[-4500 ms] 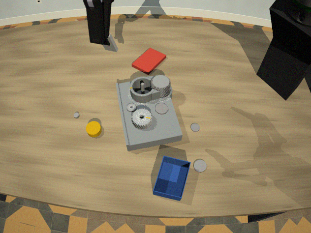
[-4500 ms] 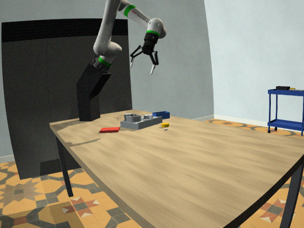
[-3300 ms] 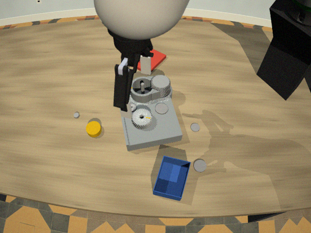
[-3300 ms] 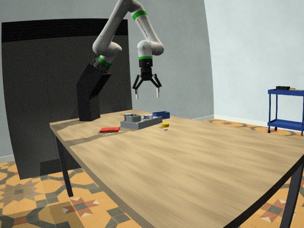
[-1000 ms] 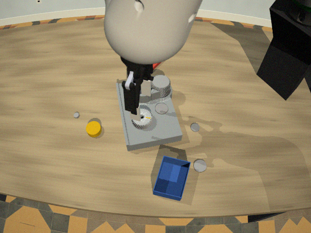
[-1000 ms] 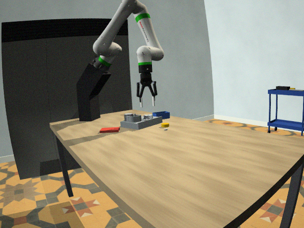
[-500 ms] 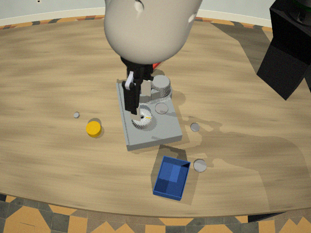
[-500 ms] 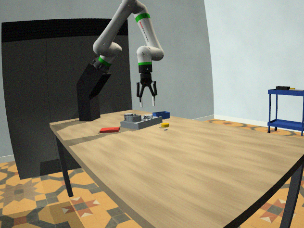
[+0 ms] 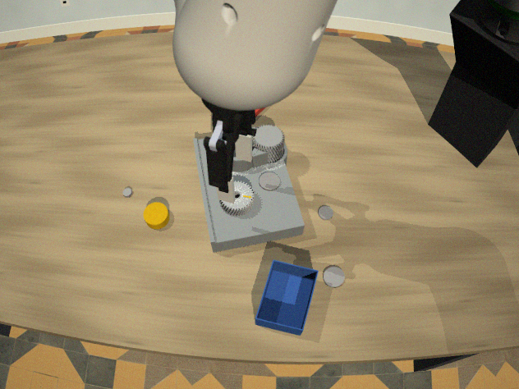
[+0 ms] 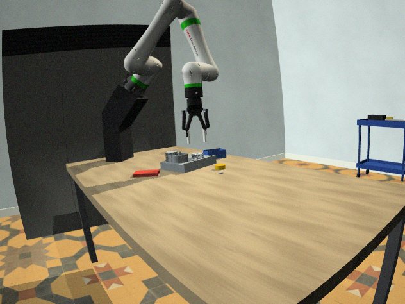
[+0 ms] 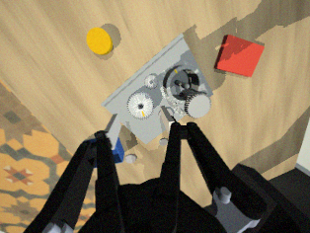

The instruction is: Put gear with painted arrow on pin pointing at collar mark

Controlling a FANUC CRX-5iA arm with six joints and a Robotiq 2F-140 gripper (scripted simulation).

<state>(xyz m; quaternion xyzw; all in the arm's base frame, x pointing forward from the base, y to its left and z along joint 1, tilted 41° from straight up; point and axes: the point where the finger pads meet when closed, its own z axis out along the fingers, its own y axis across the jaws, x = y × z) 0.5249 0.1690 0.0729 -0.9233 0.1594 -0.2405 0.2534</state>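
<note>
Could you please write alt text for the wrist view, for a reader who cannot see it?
The pincer, partly open and holding nothing, hangs well above a grey timing case on the wooden table. A toothed gear with a yellow arrow lies on the case. A yellow disc and a red block lie nearby.

A pale grey timing case (image 9: 268,217) is carrying a silver-white gear (image 9: 240,201) showing a yellow arrow. The table (image 9: 84,125) is showing streaked tan wood grain. A yellow puck (image 9: 156,215), a blue bin (image 9: 285,298) and a red block (image 11: 240,55) are lying around. The floor (image 10: 39,261) is displaying orange, grey and red geometric tiles.
</note>
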